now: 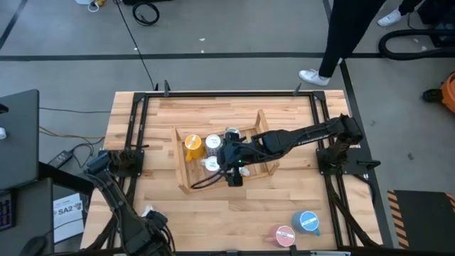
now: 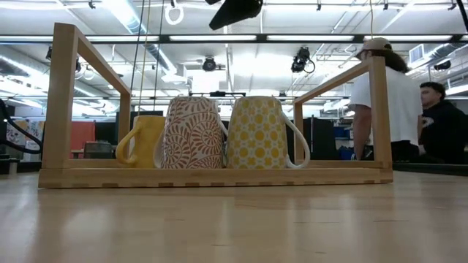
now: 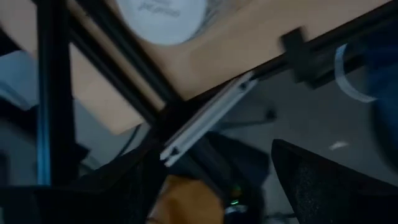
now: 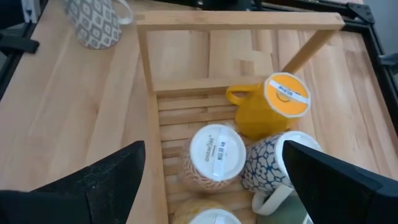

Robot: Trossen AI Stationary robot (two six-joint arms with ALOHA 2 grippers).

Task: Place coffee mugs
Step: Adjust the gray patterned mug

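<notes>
Right gripper point(image 4: 211, 180): frame centre, over rack point(image 1: 186, 186), fingers wide, empty. Mugs point(image 4: 214, 152) inverted inside; blue mug point(image 1: 308, 222), pink mug point(image 1: 284, 235) lower right, unplaced. Left gripper: lower left, moving, open. Advice: lift vertically, clear rack rails before fetching next.

**Mugs sitting inside a wooden rack, seen from table height**

A pale wooden rack point(image 2: 212, 177) is standing on a wooden table point(image 2: 234, 226), its open frame rising at both ends. Three mugs are sitting upside down inside it, side by side: a yellow mug point(image 2: 140, 140) on the left, an orange patterned mug point(image 2: 194, 134) in the middle, and a yellow-and-white patterned mug point(image 2: 257, 134) on the right. A dark gripper point(image 2: 235, 12) is hanging above. Two people point(image 2: 398, 102) are standing far right.
</notes>
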